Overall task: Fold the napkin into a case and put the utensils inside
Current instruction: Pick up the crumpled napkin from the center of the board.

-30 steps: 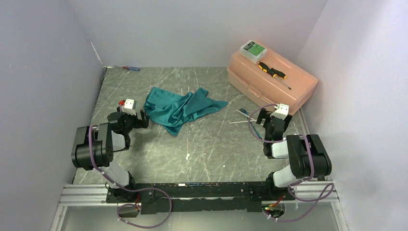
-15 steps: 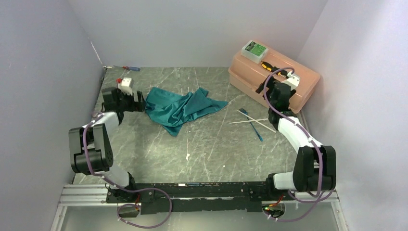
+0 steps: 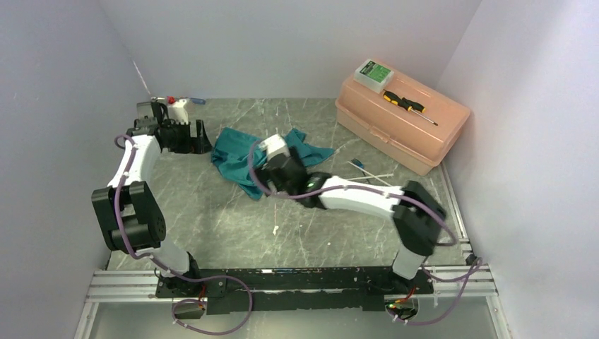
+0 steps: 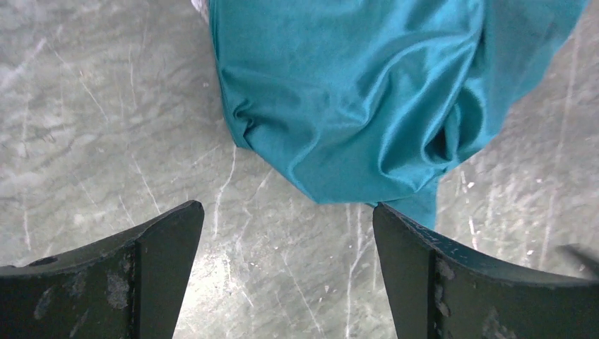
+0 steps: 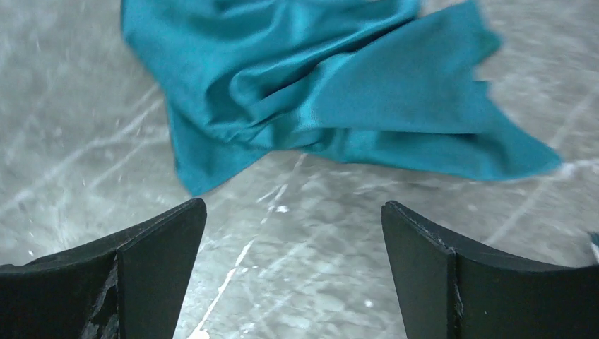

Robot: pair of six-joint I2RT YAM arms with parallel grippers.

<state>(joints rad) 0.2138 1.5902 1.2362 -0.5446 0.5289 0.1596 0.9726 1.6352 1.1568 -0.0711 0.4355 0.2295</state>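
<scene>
Both pincers are spread wide, nothing held. The left gripper (image 4: 286,215) is parked at the upper left of the top view, just left of the napkin (image 3: 236,152). The right gripper (image 5: 293,212) is hung at centre frame, just short of the cloth's lower edge. A scratched grey table (image 3: 233,219) is seen underneath. A pink toolbox (image 3: 385,134) is set at upper right, with a white-and-green box (image 3: 373,73) and a yellow-and-black screwdriver (image 3: 406,104) laid on its lid. The napkin is left crumpled and unfolded at upper centre. A red-and-blue screwdriver (image 3: 196,101) is lodged by the back wall, upper left. The utensils (image 3: 374,176) are laid right of the napkin, partly covered by the right arm.
</scene>
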